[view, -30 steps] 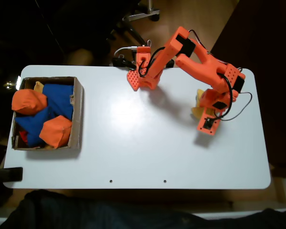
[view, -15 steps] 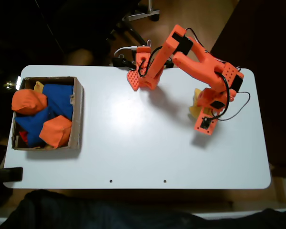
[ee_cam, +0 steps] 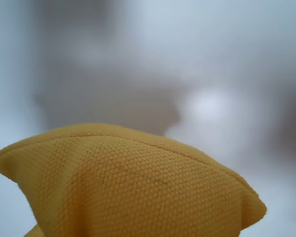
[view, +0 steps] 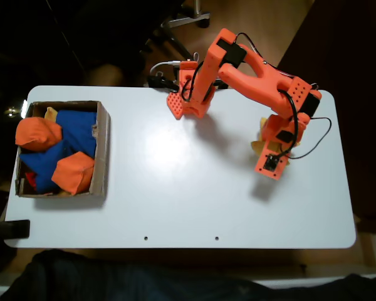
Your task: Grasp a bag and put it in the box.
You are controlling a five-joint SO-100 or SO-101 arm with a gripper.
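The yellow bag (ee_cam: 128, 187) sits right in front of the wrist camera and fills the bottom of that view. In the fixed view, bits of the bag (view: 258, 147) peek out from under the orange arm (view: 257, 63), at the right side of the white counter (view: 175, 188). The pincer (view: 271, 164) is over the bag, and it looks like it is pinching the bag, but its fingers are hidden, so I cannot tell for sure.

The box (view: 103, 150) is far away at the left end of the counter. It already holds orange bags (view: 37, 133) and blue bags (view: 78, 128) piled up high. A little yellow corner pokes out at the back of the box.

So the grab looks about done. The long trip across to the box is still to do, and then the drop. The pile in the box is tall, so the yellow bag may have to land on top.

The counter is smooth and white with rounded corners. The room around it is dark. A brown wood floor (view: 269, 22) and a metal chair leg (view: 191, 17) show at the top.
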